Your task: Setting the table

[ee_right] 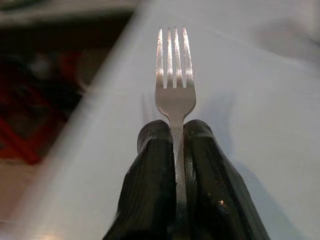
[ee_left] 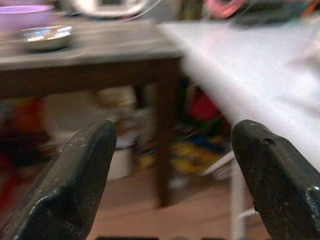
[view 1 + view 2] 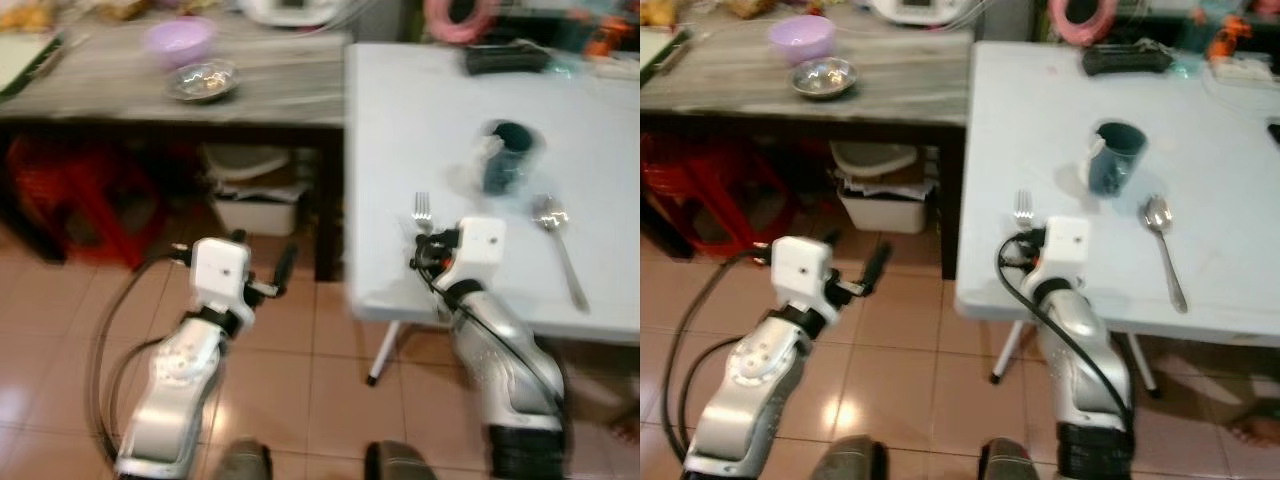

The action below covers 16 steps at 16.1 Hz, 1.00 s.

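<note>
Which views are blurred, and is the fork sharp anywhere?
Left eye view: motion-blurred, mug smeared. Right eye view: clearer. Left wrist view: background soft, open left gripper fingers sharp. Right wrist view: fork crisp, pinched in the right gripper, table blurred.

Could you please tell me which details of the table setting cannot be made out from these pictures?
- Fork: its handle is hidden between the right gripper fingers in the right wrist view; whether it touches the white table is unclear.
- Dark mug: contents hidden by its wall, and blurred in the left eye view.
- Steel bowl on the wooden table: contents too small.
- Pink ring: cut off by the top edge.
</note>
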### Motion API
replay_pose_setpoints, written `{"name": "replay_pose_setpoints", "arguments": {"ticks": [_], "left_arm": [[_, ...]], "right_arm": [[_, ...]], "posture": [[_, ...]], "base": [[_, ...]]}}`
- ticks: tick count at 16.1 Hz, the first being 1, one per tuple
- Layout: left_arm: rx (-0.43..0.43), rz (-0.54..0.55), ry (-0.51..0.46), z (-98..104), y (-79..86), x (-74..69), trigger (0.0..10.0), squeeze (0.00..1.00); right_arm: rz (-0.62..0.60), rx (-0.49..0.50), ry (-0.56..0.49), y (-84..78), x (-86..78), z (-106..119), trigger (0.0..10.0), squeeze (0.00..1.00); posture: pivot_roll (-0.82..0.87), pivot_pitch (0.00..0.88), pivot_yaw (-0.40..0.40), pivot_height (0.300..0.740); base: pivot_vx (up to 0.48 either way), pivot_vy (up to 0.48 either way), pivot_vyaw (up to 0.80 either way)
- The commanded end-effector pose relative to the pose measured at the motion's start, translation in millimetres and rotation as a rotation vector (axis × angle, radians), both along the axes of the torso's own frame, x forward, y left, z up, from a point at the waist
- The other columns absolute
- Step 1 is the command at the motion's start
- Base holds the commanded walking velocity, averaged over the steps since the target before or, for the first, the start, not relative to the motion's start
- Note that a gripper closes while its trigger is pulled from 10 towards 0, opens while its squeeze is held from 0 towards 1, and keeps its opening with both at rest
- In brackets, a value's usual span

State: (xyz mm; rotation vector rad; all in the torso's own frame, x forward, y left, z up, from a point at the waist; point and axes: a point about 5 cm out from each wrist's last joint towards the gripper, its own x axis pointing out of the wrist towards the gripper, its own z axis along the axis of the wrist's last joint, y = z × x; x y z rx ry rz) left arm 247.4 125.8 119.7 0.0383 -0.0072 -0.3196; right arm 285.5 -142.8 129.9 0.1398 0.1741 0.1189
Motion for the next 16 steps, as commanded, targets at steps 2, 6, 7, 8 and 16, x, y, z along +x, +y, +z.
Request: {"name": "replay_pose_setpoints", "arguments": {"ticks": [2, 6, 7, 8, 16], "left_arm": [[0.045, 0.032, -0.048, 3.6, -0.6, 0.5, 10.0, 0.00], [0.043, 0.022, -0.057, 4.4, -6.3, 2.1, 10.0, 0.00], [0.039, 0.023, -0.059, 5.4, -5.5, 3.9, 10.0, 0.00], [0.046, 0.026, -0.064, 6.0, -4.6, 5.0, 10.0, 0.00], [0.024, 0.024, -0.052, 4.3, -7.1, 6.4, 10.0, 0.00]], "right_arm": [[-0.039, -0.043, -0.105, -7.4, 0.0, 14.9, 0.0, 0.00], [-0.051, -0.080, -0.161, -10.0, -0.1, 20.5, 0.0, 0.00], [-0.053, -0.080, -0.169, -10.1, 0.5, 22.0, 0.0, 0.00], [-0.055, -0.079, -0.175, -10.0, 1.1, 22.6, 0.0, 0.00], [-0.053, -0.096, -0.209, -9.1, 2.5, 24.7, 0.0, 0.00]], "posture": [[0.02, 0.081, 0.020, 0.740], [0.01, 0.070, 0.021, 0.740], [0.01, 0.069, 0.020, 0.740], [0.02, 0.068, 0.020, 0.740], [0.01, 0.066, 0.017, 0.740]], "base": [[0.000, 0.446, 0.00], [0.455, 0.067, 0.00], [0.480, 0.000, 0.00], [0.480, 0.000, 0.00], [0.475, 0.000, 0.00]]}}
